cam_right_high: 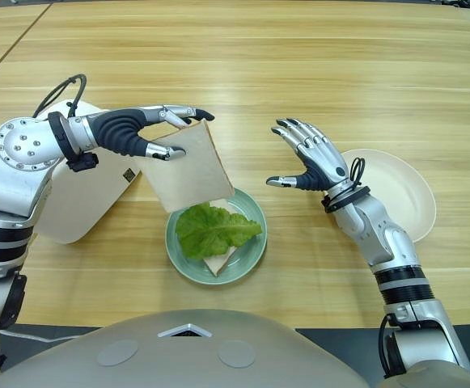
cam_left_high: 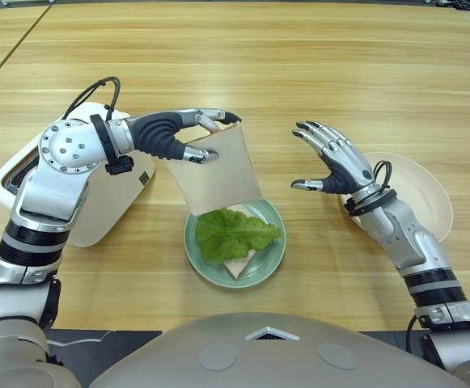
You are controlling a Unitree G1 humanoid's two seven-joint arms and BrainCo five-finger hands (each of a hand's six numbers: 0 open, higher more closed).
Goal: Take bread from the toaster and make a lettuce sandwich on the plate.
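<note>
Fingers (cam_left_high: 201, 155) of my left hand (cam_left_high: 166, 136) pinch the bread slice (cam_left_high: 218, 176) by its corner, hanging it over the lettuce (cam_left_high: 235, 233) on the plate (cam_left_high: 278, 250) to cap it; my right hand (cam_left_high: 337, 164) hovers spread, empty.

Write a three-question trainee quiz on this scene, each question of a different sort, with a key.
1. True or false: the left hand grips a bread slice above the plate.
2. The right hand is: A) open and empty; B) shut on a fork; C) shut on a knife.
3. Fill the gap: on the plate, ____ covers the lower slice.
Key: 1 true; 2 A; 3 lettuce.
</note>
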